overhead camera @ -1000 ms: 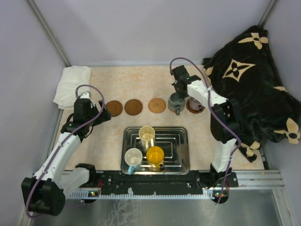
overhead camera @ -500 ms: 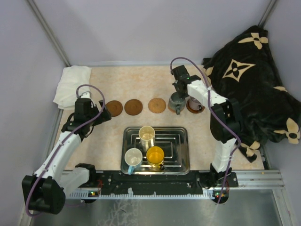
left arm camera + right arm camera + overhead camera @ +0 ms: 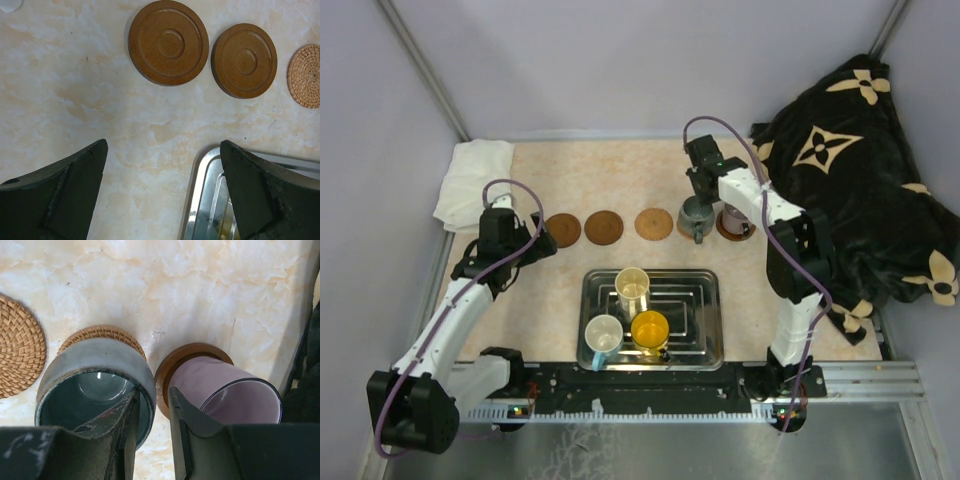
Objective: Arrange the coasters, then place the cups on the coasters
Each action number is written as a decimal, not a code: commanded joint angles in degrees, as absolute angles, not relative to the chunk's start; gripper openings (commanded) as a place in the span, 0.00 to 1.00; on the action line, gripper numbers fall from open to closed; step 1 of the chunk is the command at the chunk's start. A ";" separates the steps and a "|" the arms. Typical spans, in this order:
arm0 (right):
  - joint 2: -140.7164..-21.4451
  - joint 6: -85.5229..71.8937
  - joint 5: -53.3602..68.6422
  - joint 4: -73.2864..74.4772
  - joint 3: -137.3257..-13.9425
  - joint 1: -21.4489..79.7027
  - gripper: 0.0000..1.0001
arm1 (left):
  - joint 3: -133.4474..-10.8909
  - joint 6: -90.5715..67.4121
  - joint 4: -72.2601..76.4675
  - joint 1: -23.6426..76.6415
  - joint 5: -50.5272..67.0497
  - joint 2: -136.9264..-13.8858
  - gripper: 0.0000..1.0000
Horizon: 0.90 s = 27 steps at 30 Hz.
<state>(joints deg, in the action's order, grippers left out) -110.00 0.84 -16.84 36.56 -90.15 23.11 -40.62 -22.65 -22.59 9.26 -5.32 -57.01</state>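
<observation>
Steel tray [image 3: 705, 300] near you on the surface [image 3: 620, 170], grey cup [image 3: 95, 357] standing on a woven coaster [image 3: 102, 331] just beside the purple cup [image 3: 210, 380], your right hand [image 3: 152, 395] slightly parted astride the grey rim, your left hand [image 3: 164, 146] wide open, holding nothing.

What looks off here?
Nothing is spilled or tipped. The only oddity is the black blanket bunched over the right side of the table, close beside the purple cup on its coaster.
</observation>
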 commanded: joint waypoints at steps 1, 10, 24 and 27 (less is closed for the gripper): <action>-110.09 0.28 -17.77 34.63 -94.07 22.76 0.30 | -40.42 -22.35 -21.38 9.14 -4.99 -56.92 1.00; -105.77 -0.33 -17.73 35.17 -95.67 22.76 0.31 | -40.84 -22.33 -21.49 9.14 -4.70 -56.71 1.00; -85.66 -5.83 -21.88 32.82 -83.14 28.18 0.33 | -42.06 -22.76 -22.66 9.14 -3.54 -56.04 1.00; -82.11 -7.68 -20.47 31.72 -78.00 30.44 0.15 | -42.17 -22.78 -22.92 9.14 -3.36 -55.58 1.00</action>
<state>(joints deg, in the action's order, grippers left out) -86.80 -4.32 -20.08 34.17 -82.94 27.29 -40.62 -22.68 -22.76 9.26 -4.38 -56.97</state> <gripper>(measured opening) 0.247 0.997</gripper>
